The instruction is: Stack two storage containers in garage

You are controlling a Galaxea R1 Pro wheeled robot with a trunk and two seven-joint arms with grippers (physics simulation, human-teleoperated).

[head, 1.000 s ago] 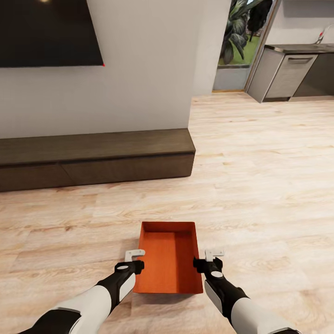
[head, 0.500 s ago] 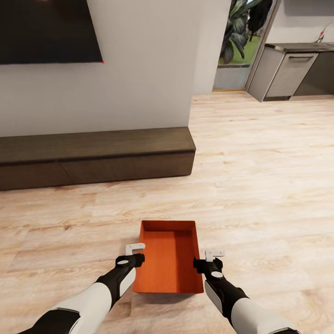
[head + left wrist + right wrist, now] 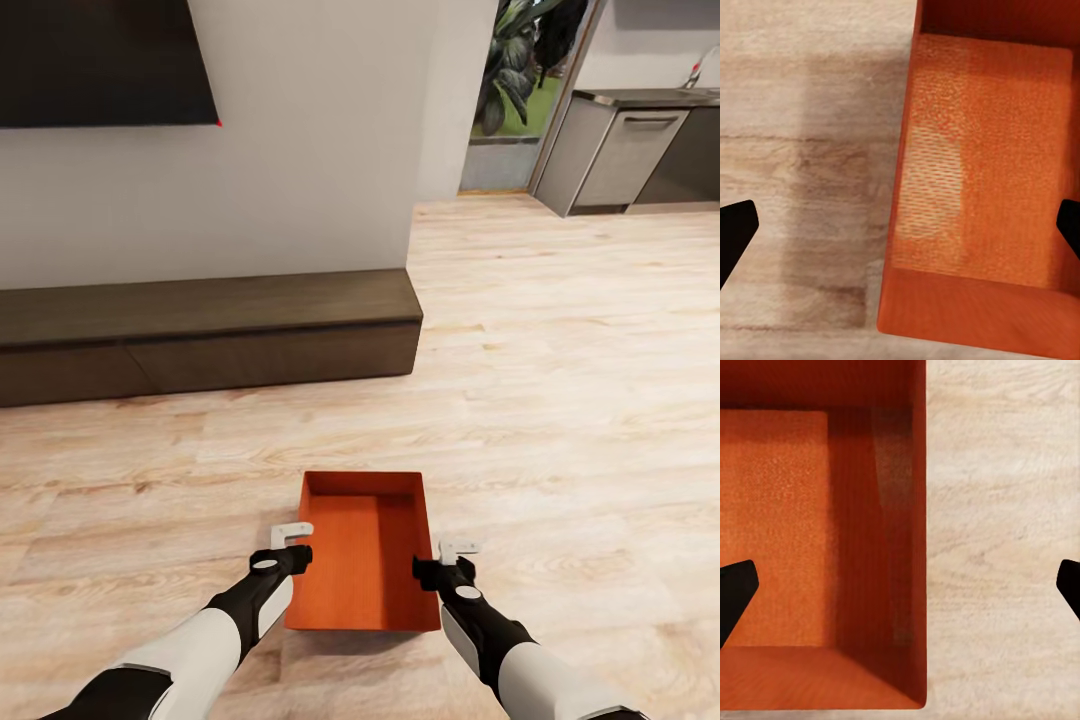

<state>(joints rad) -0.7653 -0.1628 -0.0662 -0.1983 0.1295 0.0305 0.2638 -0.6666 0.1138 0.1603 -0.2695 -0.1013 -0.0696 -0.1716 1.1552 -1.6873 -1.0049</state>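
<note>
Pale wood-plank floor (image 3: 560,400) and a long dark cabinet (image 3: 200,335) show that the robot is in the living room, so nearly all of the task is left. One storage container (image 3: 362,550) stands on the planks, away from the cabinet. The left gripper (image 3: 292,545) and right gripper (image 3: 450,560) hang open over its two long walls, each with one finger inside and one outside, holding nothing.

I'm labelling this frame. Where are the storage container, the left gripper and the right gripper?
storage container (image 3: 362,560): head view, on its flat bottom.
left gripper (image 3: 296,543): head view, between its fingertips, by the container's left wall.
right gripper (image 3: 444,560): head view, between its fingertips, by the right wall.
</note>
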